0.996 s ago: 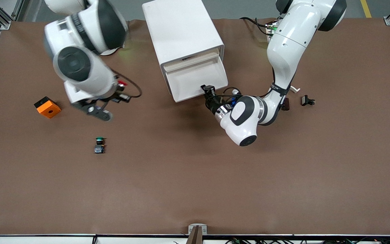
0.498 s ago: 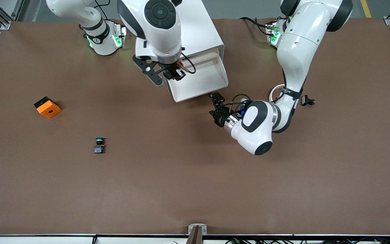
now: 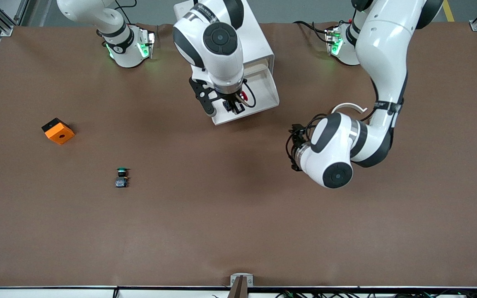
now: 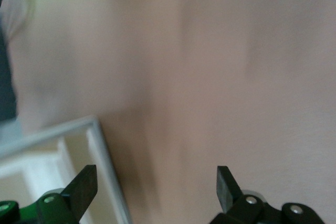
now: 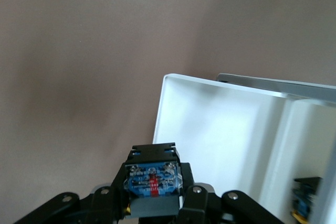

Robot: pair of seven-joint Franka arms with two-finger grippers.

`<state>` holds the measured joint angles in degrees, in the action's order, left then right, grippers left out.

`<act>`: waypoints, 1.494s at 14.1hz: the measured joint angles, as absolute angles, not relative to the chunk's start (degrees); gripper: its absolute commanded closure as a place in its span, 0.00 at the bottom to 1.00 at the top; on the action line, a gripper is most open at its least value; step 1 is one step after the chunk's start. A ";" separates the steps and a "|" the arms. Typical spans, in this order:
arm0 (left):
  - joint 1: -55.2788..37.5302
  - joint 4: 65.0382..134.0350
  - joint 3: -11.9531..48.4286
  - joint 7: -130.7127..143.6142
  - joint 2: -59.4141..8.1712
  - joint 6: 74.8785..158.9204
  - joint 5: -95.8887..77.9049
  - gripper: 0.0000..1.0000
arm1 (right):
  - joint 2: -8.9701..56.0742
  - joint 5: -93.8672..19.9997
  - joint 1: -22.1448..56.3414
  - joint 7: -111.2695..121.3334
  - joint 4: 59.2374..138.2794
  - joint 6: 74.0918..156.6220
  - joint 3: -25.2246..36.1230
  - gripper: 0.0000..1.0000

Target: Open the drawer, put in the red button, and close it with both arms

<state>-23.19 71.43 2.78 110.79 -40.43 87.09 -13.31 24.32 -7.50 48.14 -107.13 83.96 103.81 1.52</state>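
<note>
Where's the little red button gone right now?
The red button is clamped in the right gripper, up in the air over the pulled-out drawer of the white cabinet.

Item: readable text. I can read only a digit that looks like "1" on the black band of the right arm's base (image 3: 119, 49), near the worktop's far edge. I find nothing else I can read anywhere.
</note>
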 measured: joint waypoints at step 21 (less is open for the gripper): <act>-14.71 79.92 2.27 46.57 -25.18 89.03 -4.73 0.00 | 27.76 -11.19 51.67 -117.92 90.50 109.41 2.35 0.00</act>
<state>-14.71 79.92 2.27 46.57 -25.18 89.03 -4.73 27.76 -11.19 51.67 -117.92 90.50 109.41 2.35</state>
